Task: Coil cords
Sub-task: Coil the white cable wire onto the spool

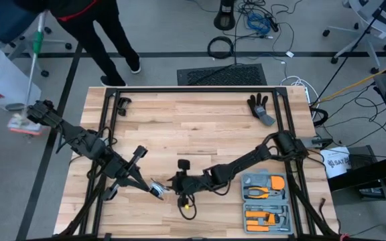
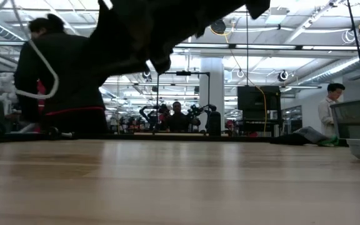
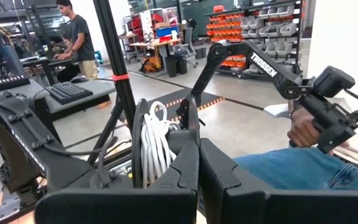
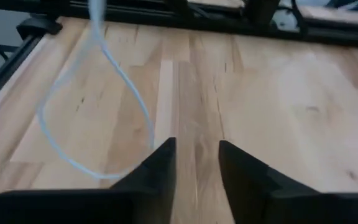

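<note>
Grippers meet near the front middle of the wooden table [image 1: 200, 134], just left of the grey tool case [image 1: 267, 199] that lies at the front right. Left of the case, the left gripper [image 1: 154, 189] has its fingers [image 3: 185, 168] pressed close on the black reel [image 3: 140, 149], held on edge with white cord [image 3: 154, 146] wound in many turns around it. Between that gripper and the case, the right gripper [image 1: 178, 179] hovers low over the boards with its fingers [image 4: 160, 165] a narrow gap apart; a loose loop of the cord hangs beside one finger, and I cannot tell whether they pinch it. Behind the case, a black glove [image 1: 260, 107] lies near the far edge.
</note>
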### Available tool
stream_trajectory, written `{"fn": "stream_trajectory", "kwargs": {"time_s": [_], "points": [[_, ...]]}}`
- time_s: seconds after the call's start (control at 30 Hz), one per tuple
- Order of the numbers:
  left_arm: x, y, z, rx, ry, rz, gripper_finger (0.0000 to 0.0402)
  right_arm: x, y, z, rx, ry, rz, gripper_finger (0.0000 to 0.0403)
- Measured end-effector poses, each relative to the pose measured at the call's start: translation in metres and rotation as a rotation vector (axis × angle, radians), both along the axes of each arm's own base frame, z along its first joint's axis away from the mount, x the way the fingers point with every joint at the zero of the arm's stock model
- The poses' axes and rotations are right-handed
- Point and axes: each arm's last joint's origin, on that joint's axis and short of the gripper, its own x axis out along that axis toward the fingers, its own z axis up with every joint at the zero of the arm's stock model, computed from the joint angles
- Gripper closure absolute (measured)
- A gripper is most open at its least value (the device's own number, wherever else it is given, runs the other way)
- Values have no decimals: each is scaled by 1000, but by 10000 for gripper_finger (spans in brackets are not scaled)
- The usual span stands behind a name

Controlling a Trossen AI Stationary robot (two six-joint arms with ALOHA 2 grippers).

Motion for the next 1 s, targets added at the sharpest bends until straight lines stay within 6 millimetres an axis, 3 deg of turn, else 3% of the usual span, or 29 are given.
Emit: {"fn": "stream_trajectory", "kwargs": {"time_s": [0.2,0.33,0.5,0.67,0.8,1.0], "points": [[0,0,0,1,2,0,400,1,-2,-5,27,23,24,368],[0,0,0,1,2,0,400,-4,2,10,47,15,72,375],[0,0,0,1,3,0,400,-11,13,26,11,-18,124,355],[0,0,0,1,2,0,400,-12,19,24,43,-13,157,326],[0,0,0,1,2,0,400,-8,16,11,54,16,150,279],[0,0,-1,2,3,0,400,-2,8,14,73,-54,84,217]]}}
